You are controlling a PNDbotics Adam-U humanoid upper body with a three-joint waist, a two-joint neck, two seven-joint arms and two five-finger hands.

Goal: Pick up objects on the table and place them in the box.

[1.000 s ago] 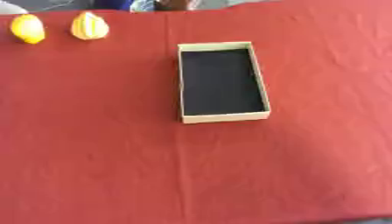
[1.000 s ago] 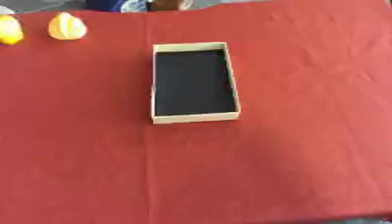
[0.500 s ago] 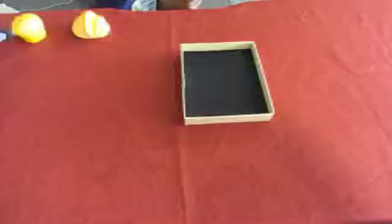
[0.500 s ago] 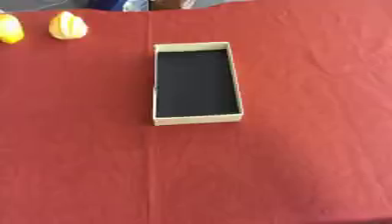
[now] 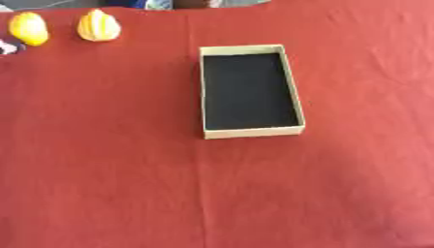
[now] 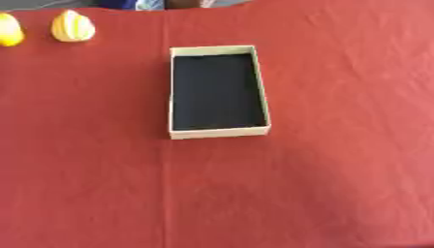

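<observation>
Task at its start. The open cardboard box (image 5: 251, 91) sits mid-table, its black interior empty. Two yellow fruit-like objects (image 5: 28, 28) (image 5: 98, 25) lie on the red cloth (image 5: 110, 169) at far left, well apart from it. Only the tip of my left gripper is in view, at the far-left edge, so I cannot tell the state of either hand.

box (image 5: 251, 131) empty; two yellowish objects (image 5: 98, 25) far-left.

Of the robot's body (arms or hands), only the tip of the left gripper shows, at the far-left edge of the left-eye view.
</observation>
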